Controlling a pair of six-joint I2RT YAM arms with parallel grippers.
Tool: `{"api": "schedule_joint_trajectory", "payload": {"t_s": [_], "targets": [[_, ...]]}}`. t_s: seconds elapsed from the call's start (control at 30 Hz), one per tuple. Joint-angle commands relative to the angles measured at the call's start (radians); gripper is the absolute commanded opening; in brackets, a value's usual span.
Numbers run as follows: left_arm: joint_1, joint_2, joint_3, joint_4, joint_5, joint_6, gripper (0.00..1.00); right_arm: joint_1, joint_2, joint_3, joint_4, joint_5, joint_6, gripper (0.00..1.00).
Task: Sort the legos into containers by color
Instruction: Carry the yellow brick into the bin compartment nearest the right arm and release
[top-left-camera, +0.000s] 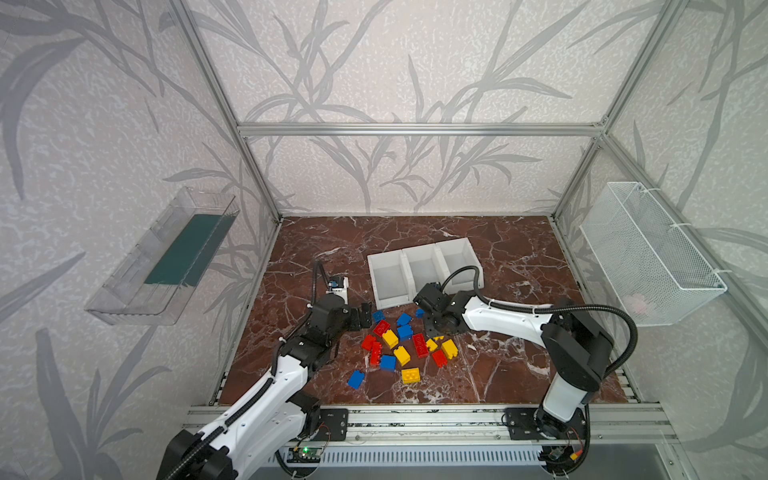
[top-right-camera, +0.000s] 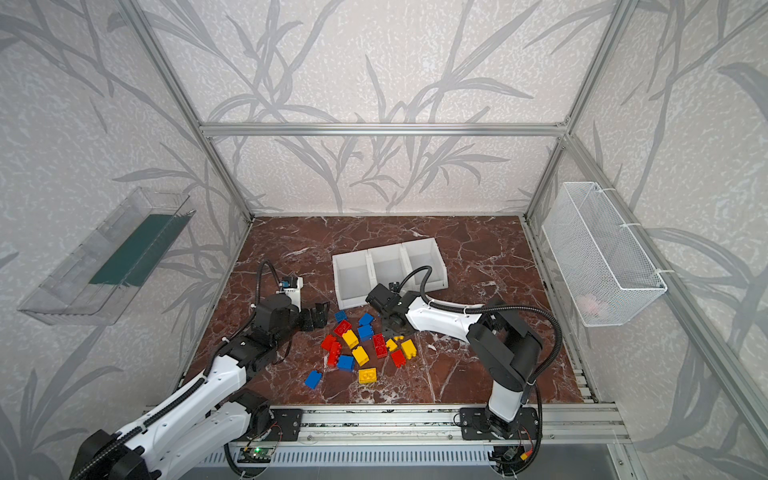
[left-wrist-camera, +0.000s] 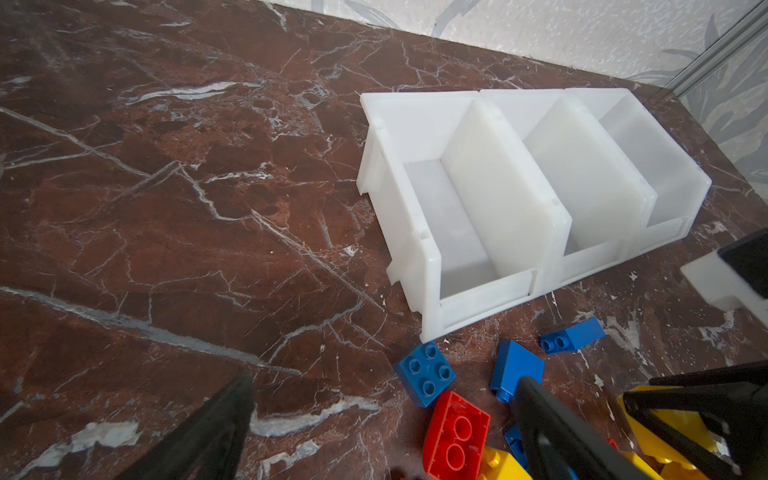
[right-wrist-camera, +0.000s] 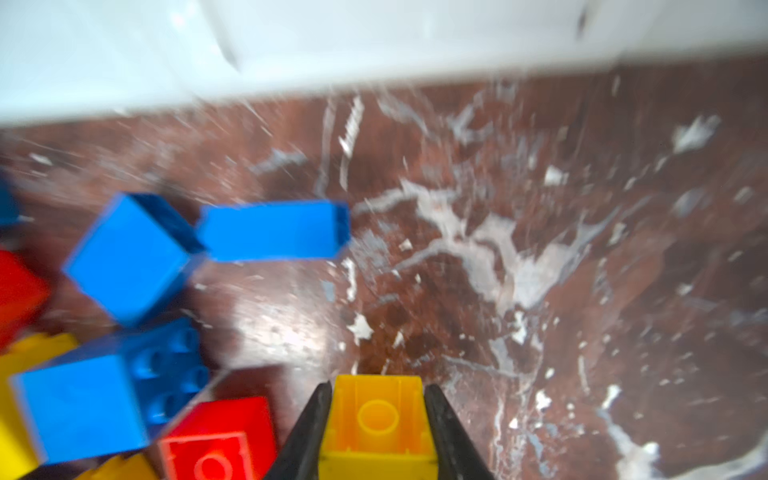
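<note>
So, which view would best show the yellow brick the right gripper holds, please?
Right wrist view: yellow brick close-up in the right gripper. Both top views mostly hide it under that gripper; left wrist unclear.

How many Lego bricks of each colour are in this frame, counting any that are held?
Blue bricks: 6
Red bricks: 5
Yellow bricks: 6, counting the yellow brick gripped in the right pincer; the yellow sliver by that pincer in a top view seems to be part of it.
Total: 17
</note>
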Motion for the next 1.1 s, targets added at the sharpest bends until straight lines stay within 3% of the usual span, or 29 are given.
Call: {"api": "schedule_joint_trajectory", "payload": {"t_s": [0.0,0.2,0.4,0.77,0.93,1.07], "targets": [[-0.006,-0.024,-0.021,-0.021,-0.031,-0.021,0.99,-0.074,-0.081,0.109,-0.058,0.084,-0.17,0.26],[-0.007,-0.034,-0.021,-0.027,-0.034,-0.029,0.99,-0.274,-0.081,0.208,0.014,0.058,-0.312,0.26],[-0.01,-0.048,-0.03,-0.041,-0.023,-0.042,0.99,-0.391,0.029,0.289,0.015,-0.026,-0.317,0.26],[-0.033,-0.049,-0.036,-0.032,-0.002,-0.04,0.96,-0.43,0.182,0.368,-0.016,-0.037,-0.309,0.29],[-0.042,-0.042,-0.033,-0.032,-0.003,-0.038,0.93,-0.43,0.191,0.378,-0.019,-0.049,-0.299,0.45],[-0.051,-0.048,-0.032,-0.037,-0.011,-0.035,0.93,-0.43,0.176,0.385,-0.028,-0.052,-0.307,0.52]]}}
